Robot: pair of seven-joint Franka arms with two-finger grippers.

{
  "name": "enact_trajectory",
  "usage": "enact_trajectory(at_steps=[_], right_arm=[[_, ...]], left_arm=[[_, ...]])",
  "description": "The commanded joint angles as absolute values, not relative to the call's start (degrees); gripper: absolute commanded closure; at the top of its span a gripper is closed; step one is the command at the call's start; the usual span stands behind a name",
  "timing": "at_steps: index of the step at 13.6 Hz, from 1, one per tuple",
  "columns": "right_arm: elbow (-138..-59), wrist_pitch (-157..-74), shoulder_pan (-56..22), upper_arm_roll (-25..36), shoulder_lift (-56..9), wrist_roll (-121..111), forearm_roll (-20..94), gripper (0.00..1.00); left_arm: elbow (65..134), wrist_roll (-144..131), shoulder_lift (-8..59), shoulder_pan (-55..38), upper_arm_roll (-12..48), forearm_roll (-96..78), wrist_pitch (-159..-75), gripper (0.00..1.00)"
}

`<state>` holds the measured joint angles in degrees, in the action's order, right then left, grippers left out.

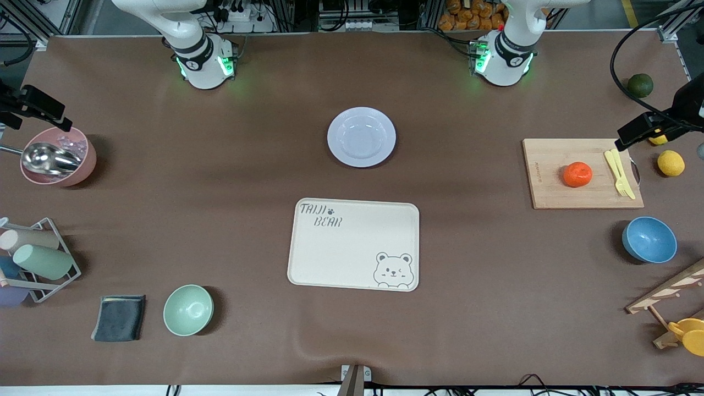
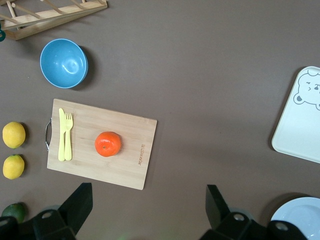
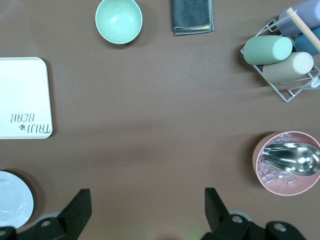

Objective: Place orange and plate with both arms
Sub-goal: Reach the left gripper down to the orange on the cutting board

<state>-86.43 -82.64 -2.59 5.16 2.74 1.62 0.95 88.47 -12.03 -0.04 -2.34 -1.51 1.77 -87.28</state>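
Note:
The orange (image 1: 577, 174) (image 2: 108, 144) lies on a wooden cutting board (image 1: 550, 192) toward the left arm's end of the table. The pale plate (image 1: 361, 137) (image 2: 300, 217) (image 3: 12, 200) sits empty mid-table, between the two arm bases and the cream tray (image 1: 353, 243). My left gripper (image 2: 148, 190) hangs open high over bare table between the board and the plate. My right gripper (image 3: 147, 192) hangs open high over bare table between the plate and the pink bowl (image 3: 287, 162). Neither holds anything. Both hands are at the edges of the front view.
A yellow fork and knife (image 1: 619, 173) lie on the board, with lemons (image 1: 671, 163) and a green fruit (image 1: 640, 84) beside it. A blue bowl (image 1: 649, 240), a mint bowl (image 1: 188, 309), a grey cloth (image 1: 119, 317) and a cup rack (image 1: 41, 258) stand nearer the front camera.

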Motion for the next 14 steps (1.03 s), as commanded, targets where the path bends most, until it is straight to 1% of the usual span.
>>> enact_trajectory(at_steps=[1, 4, 6, 8, 11, 14], right_arm=[[-85.34, -82.0, -2.55, 5.1, 2.46, 1.49, 0.79, 0.0], [-85.34, -82.0, -2.64, 5.1, 2.37, 1.49, 0.79, 0.0], [-85.34, -82.0, -2.64, 5.1, 2.37, 1.49, 0.79, 0.0], [-85.34, -82.0, -2.64, 5.1, 2.37, 1.58, 0.79, 0.0], [-85.43, -82.0, -2.9, 5.1, 2.37, 1.67, 0.97, 0.0], [-85.52, -82.0, -3.25, 5.01, 2.11, 1.85, 1.23, 0.0]], left_arm=[[86.57, -8.37, 0.97, -2.03, -1.93, 3.08, -85.52, 0.0], [84.91, -7.82, 3.42, -2.28, -2.46, 4.82, -85.43, 0.0], [86.3, -7.21, 4.04, -1.85, -2.02, 6.33, -85.34, 0.0], [90.94, -7.21, 4.04, -1.5, -2.11, 6.24, -85.34, 0.0], [102.0, -7.21, 1.33, -1.41, -2.2, 6.85, -92.52, 0.0], [110.19, -7.03, 1.14, 2.02, -1.85, 6.94, -98.94, 0.0]])
